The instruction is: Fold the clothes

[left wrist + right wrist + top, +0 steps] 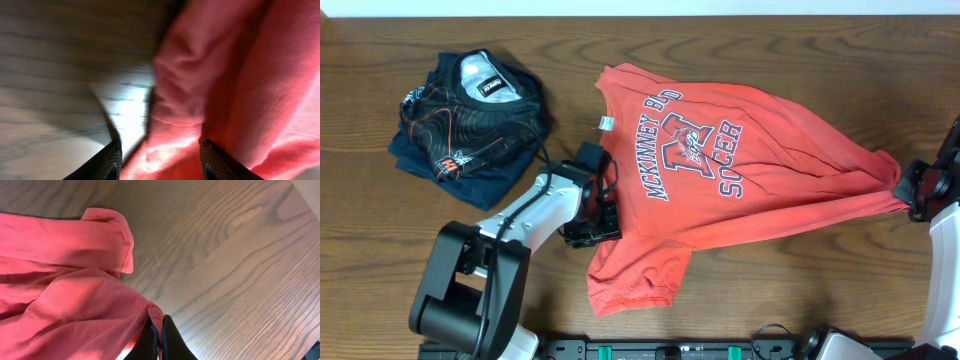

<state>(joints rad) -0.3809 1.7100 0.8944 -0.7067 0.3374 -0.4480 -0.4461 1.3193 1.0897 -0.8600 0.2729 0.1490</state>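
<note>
My coral-red cotton T-shirt (720, 150) lies print-up across the brown wooden desk (770, 290). My right pincer (159, 335) is clamped shut on its edge, drawing the cloth taut. My left pincer (160, 162) stands half apart with cloth bunched between; I cannot tell whether it grips. I'd close it firmly, then lift both evenly.

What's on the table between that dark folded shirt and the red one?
Between the dark garment and red T-shirt it's mostly bare table, shown overhead; lower down, the left gripper sits at the T-shirt's edge.
</note>
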